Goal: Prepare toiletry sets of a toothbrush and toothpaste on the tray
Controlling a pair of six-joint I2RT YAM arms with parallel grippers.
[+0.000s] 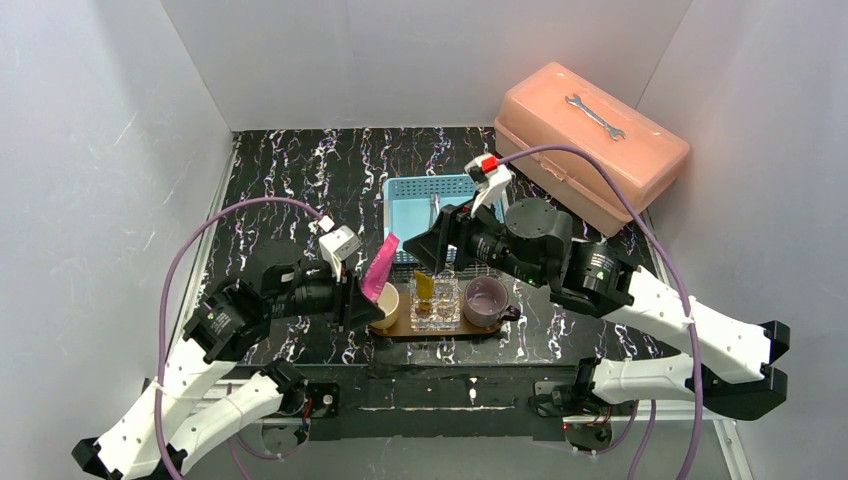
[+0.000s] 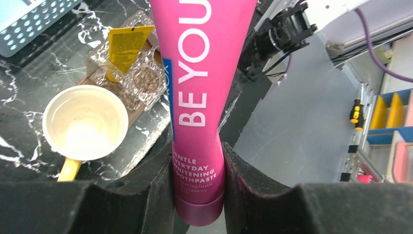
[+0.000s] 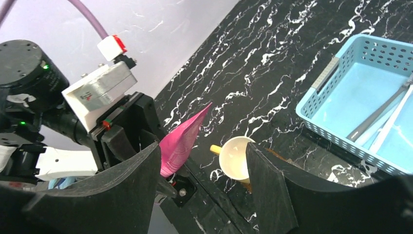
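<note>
1. The left gripper [image 2: 197, 161] is closed to a narrow gap, and its two dark fingers [image 2: 156, 195] press on either side of the pink toothpaste tube [image 2: 199, 73] just above the cap
2. The cap end sits deep between the fingers, near their roots; the flat body of the tube runs out well past the fingertips, printed face toward the wrist camera
3. In the top view the held tube is clear of the table, slanting upward over the left end of the tray [image 1: 450, 334]
4. Above and left of the left fingers, in the wrist view, stands a cream cup [image 2: 85, 122] with a yellow handle, mouth up and nothing in it
5. Just beyond that cup sits a clear container [image 2: 146, 80], and the yellow toothpaste tube [image 2: 127, 46] stands in it, leaning
6. The cup and the container both rest on the tray, and a purple mug [image 1: 487, 300] stands beside the container on its far side from the left gripper
7. The right gripper [image 3: 202, 156] is spread wide, its fingers [image 3: 277, 195] well apart with nothing held or touched between them
8. In the top view the right gripper hangs above the front part of the blue basket [image 3: 375, 48]
9. The toothbrushes [image 3: 387, 124] lie flat on the basket floor, to the right of the right fingers in its wrist view and apart from them
</note>
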